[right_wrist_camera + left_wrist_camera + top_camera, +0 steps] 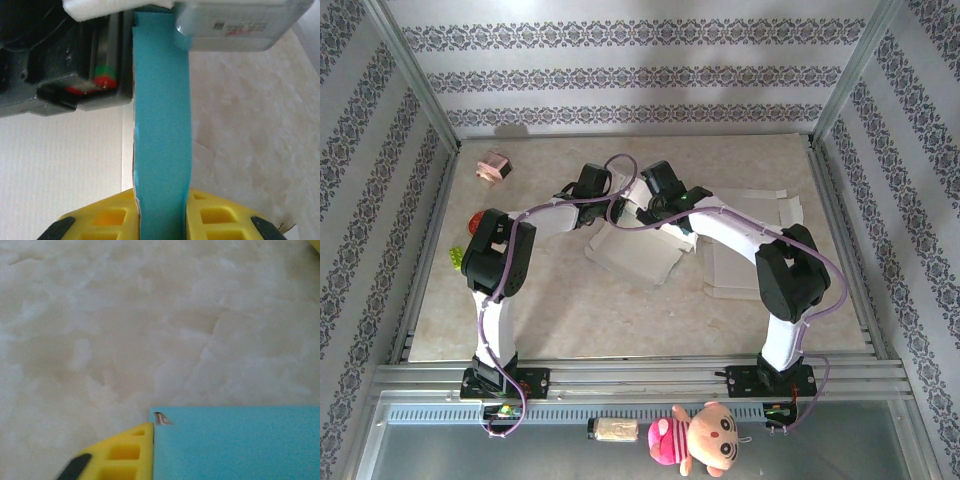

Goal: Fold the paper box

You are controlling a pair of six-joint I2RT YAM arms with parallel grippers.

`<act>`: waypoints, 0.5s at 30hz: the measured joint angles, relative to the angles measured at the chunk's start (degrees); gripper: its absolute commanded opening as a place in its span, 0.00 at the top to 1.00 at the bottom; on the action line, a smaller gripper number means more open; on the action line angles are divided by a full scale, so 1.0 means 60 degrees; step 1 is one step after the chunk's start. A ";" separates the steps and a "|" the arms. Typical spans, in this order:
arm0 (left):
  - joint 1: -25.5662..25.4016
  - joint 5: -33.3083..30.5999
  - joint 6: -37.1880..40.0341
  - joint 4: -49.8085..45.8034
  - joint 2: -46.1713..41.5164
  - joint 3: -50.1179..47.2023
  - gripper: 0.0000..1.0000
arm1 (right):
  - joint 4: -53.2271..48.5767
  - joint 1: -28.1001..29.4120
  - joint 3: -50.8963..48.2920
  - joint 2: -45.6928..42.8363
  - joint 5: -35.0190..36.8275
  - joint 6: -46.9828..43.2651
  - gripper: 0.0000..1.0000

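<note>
Paper box (640,258) under arms (725,232); pink block (493,167), perhaps, beyond.

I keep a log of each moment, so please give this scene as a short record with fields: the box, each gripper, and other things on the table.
object: paper box, white cardboard, mid-table, under both arms
right gripper: shut on the box's blue panel, which stands edge-on between the yellow fingers
left gripper: shut, at a corner of a blue panel; grip unclear
also on table: pink object, far left corner
fold: not finished
</note>
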 measured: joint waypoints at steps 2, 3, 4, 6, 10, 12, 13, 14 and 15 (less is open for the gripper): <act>-0.0015 -0.0040 -0.0197 -0.0204 -0.0189 -0.0153 1.00 | -0.0124 0.0007 0.0066 -0.0007 -0.0142 0.0007 0.78; -0.0011 -0.0095 -0.0280 -0.0335 -0.0310 -0.0259 1.00 | -0.0171 0.0029 0.0073 -0.0007 -0.0237 0.0007 0.78; -0.0011 -0.0138 -0.0353 -0.0470 -0.0415 -0.0339 1.00 | -0.0219 0.0073 0.0080 -0.0007 -0.0310 0.0007 0.78; -0.0084 -0.0280 -0.0718 -0.0528 -0.0648 -0.0616 1.00 | -0.0259 0.0138 0.0109 -0.0007 -0.0339 -0.0036 0.78; -0.0448 -0.1432 -0.2444 -0.1177 -0.2106 -0.2138 1.00 | -0.0521 0.0477 0.0124 -0.0106 -0.0776 -0.0484 0.77; -0.0637 -0.1876 -0.3242 -0.1195 -0.2725 -0.2863 0.83 | -0.0619 0.0652 0.0124 -0.0127 -0.0991 -0.0787 0.77; -0.0725 -0.2047 -0.3577 -0.1180 -0.2991 -0.3162 0.77 | -0.0637 0.0699 0.0124 -0.0131 -0.1067 -0.0951 0.76; -0.0798 -0.2113 -0.3894 -0.1166 -0.3217 -0.3391 0.74 | -0.0659 0.0714 0.0124 -0.0131 -0.1060 -0.1013 0.75; -0.0903 -0.2189 -0.4127 -0.1173 -0.3457 -0.3606 0.70 | -0.0714 0.0707 0.0117 -0.0127 -0.1056 -0.1082 0.74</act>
